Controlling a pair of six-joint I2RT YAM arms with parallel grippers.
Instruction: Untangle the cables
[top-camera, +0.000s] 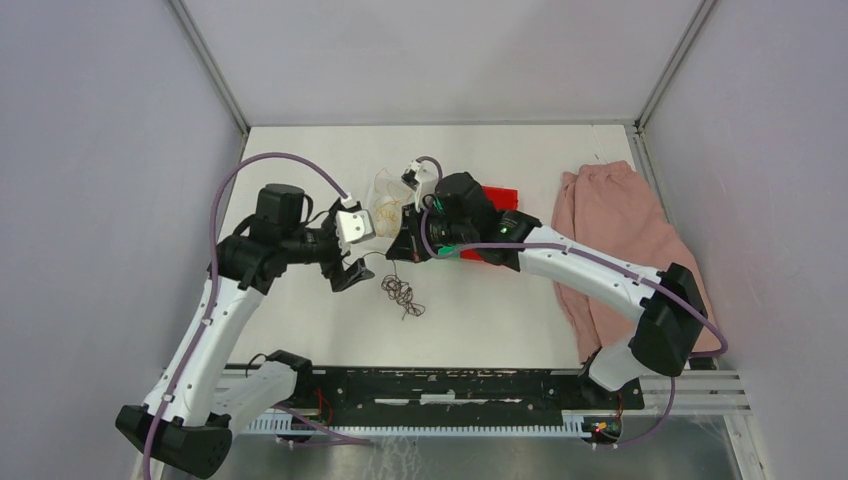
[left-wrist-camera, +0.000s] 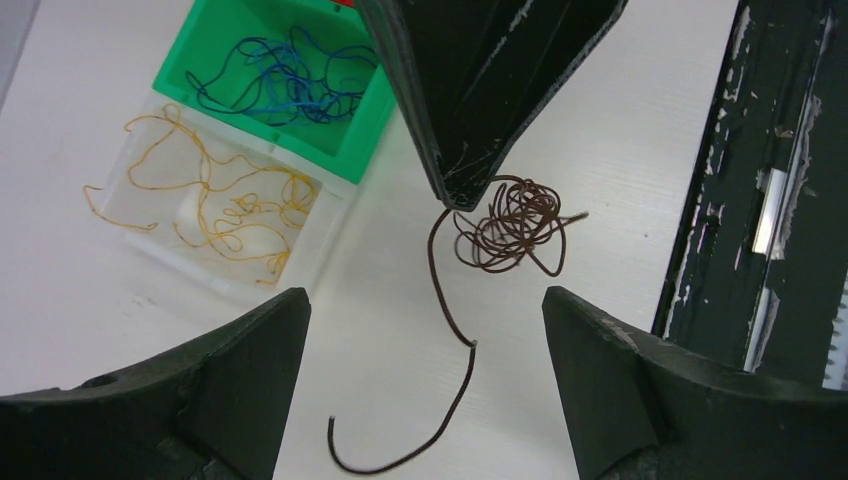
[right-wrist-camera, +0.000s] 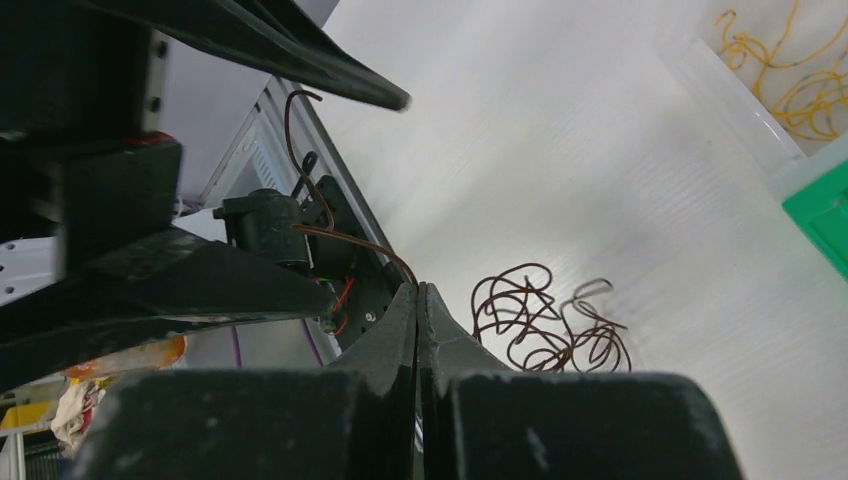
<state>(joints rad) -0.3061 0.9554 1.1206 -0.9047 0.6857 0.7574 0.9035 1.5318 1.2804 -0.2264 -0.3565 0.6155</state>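
**Brown strand pinched, left jaws wide**

My right gripper (right-wrist-camera: 417, 290) is clamped on a brown strand (left-wrist-camera: 436, 280). The strand trails down between the spread fingers of my left gripper (left-wrist-camera: 425, 300), which grasps nothing. The brown tangle (left-wrist-camera: 515, 228) lies on the table (left-wrist-camera: 620, 120) well below my right fingertip. Blue cables (left-wrist-camera: 285, 75) fill the green bin (left-wrist-camera: 355, 150). Yellow cables (left-wrist-camera: 230, 205) lie in the clear tray (left-wrist-camera: 335, 230).

White table (left-wrist-camera: 620, 120) under dark brown cables (left-wrist-camera: 515, 235). Green bin (left-wrist-camera: 355, 150) holds blue cables (left-wrist-camera: 285, 80) — clear tray (left-wrist-camera: 190, 215), yellow-tan cables (left-wrist-camera: 230, 205). Far right: plain pink cloth (top-camera: 615, 230); near the middle, red bin (top-camera: 500, 195). Purple arm cable (top-camera: 280, 157).
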